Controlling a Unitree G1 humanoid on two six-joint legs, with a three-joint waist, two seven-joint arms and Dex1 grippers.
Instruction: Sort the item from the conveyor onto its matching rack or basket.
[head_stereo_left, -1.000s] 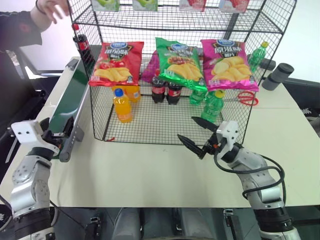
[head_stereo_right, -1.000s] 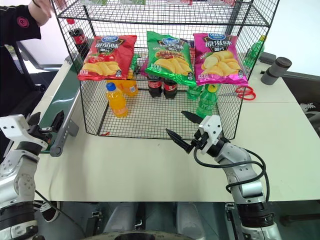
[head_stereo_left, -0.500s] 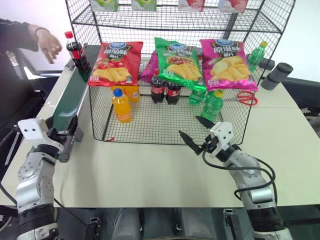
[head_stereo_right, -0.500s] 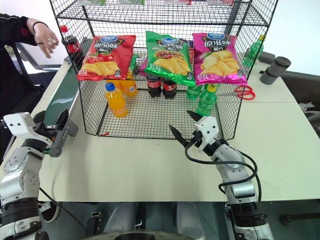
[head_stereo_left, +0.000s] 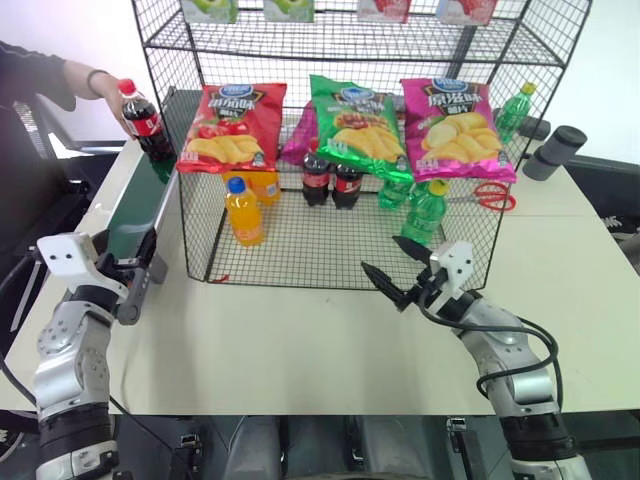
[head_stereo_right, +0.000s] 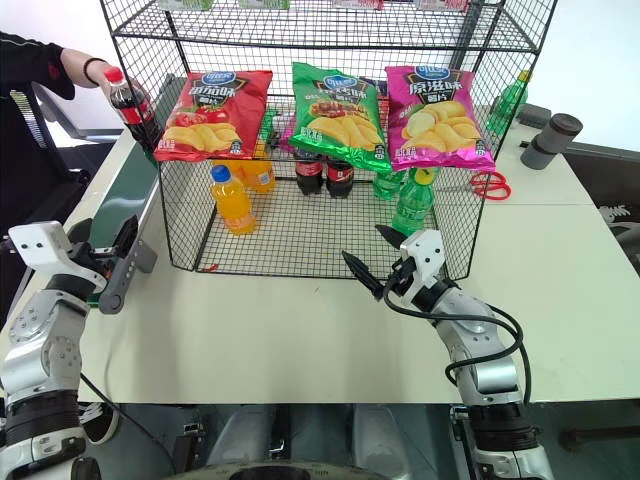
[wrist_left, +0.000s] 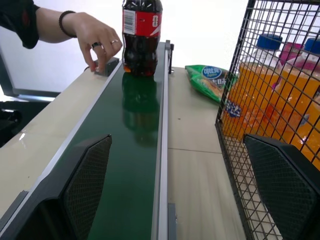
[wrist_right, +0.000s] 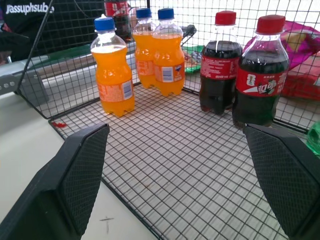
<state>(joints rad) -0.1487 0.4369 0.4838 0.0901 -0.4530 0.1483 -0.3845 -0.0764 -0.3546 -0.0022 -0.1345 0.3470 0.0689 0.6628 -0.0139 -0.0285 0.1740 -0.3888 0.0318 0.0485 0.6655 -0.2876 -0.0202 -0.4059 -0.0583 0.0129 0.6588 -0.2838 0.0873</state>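
Note:
The item, a cola bottle (head_stereo_left: 140, 115) with a red cap and red label, stands upright at the far end of the conveyor (head_stereo_left: 135, 210), a dark green belt; it appears again as the bottle (wrist_left: 142, 37) on the belt (wrist_left: 125, 150). A person's hand (wrist_left: 92, 37) is right beside it. My left gripper (head_stereo_left: 128, 272) hovers open at the belt's near end, well short of the bottle. The black wire rack (head_stereo_left: 320, 245) stands mid-table. My right gripper (head_stereo_left: 381, 255) is open just before the rack's front mesh, holding nothing.
On the rack floor stand orange-drink bottles (wrist_right: 114, 75), two cola bottles (wrist_right: 260, 75) and green bottles (head_stereo_left: 425, 210). Chip bags (head_stereo_left: 355, 120) hang on its front. Red scissors (head_stereo_left: 490, 197) and a grey cylinder (head_stereo_left: 555, 150) lie at right. A green packet (wrist_left: 210, 80) lies beside the belt.
The person's hand, apart from the cola bottle half a second ago, is back at it, and the bottle stands slightly nearer along the belt. Both grippers stay open and about in place.

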